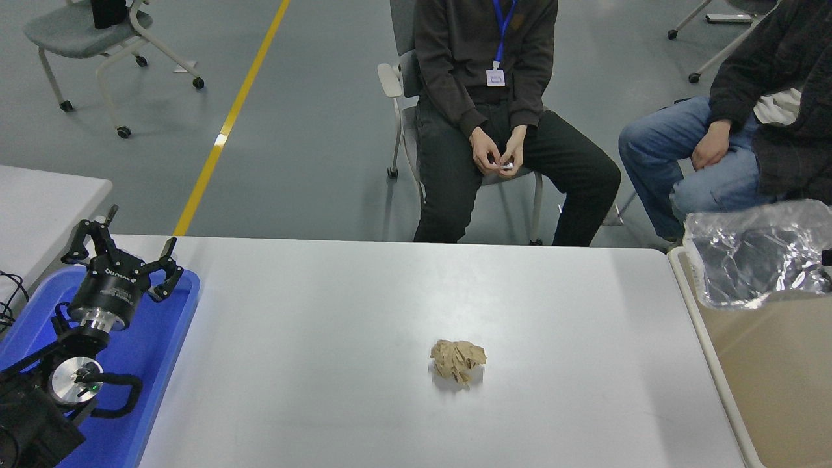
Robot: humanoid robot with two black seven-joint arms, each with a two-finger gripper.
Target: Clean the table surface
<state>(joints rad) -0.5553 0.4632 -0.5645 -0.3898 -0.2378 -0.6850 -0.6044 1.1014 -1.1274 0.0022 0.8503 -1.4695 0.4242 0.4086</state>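
The table surface [364,305] is a wide, pale grey-white top. A crumpled brown paper ball [457,361] lies on it, right of centre. A crumpled clear plastic bag [754,260] hangs in the air past the table's right end, above the beige bin [773,390]. Only a dark sliver of my right gripper [828,257] shows at the picture's right edge, shut on the bag's right side. My left gripper [123,257] is parked at the lower left over the blue tray [162,351], its fingers spread open and holding nothing.
Two people sit on chairs beyond the table's far edge, one at the middle [487,97] and one at the right [747,117]. A second table [39,201] stands at the left. The bin's rim [702,351] runs along the table's right end.
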